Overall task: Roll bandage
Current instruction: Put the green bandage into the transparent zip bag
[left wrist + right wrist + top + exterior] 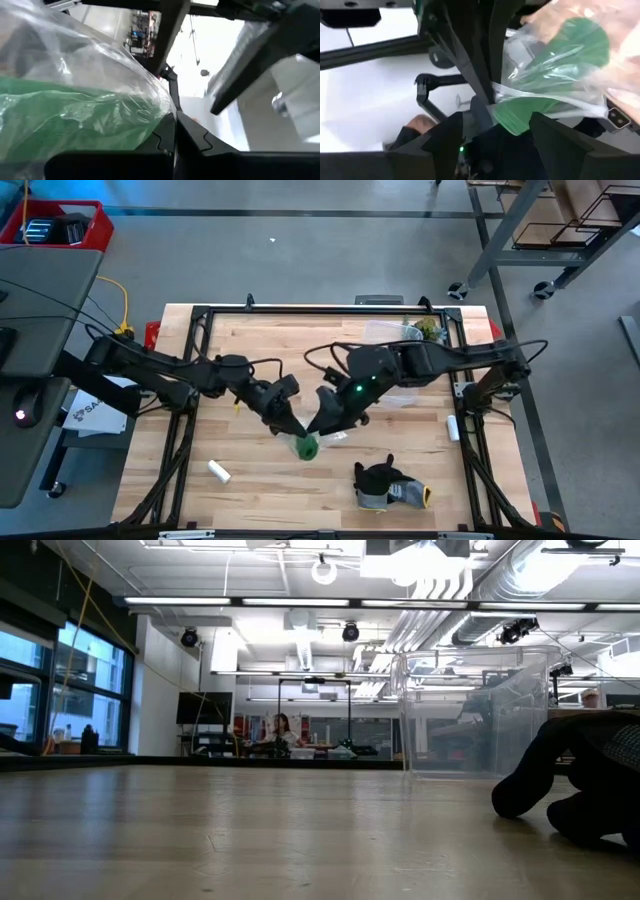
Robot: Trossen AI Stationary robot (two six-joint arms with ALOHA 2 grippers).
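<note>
Both arms meet over the middle of the pale, plank-grained wooden table (240, 480), a little toward its front edge. There the bandage (306, 447), a bright green roll, sits inside crinkled clear plastic film (100, 60) between the two grippers. The left gripper (293, 427) reaches in from the left side with its dark fingers closed, pinching the wrapped bandage; its wrist view shows green cloth bulging under the glossy, wrinkled film right at the fingers. The right gripper (322, 423) comes in from the right side with its fingers spread apart, just beside the bundle; whether they touch it is unclear.

A small white cylinder (219, 471) lies near the front-left corner. A dark grey glove (388, 483), crumpled, lies near the front edge, right of centre.
</note>
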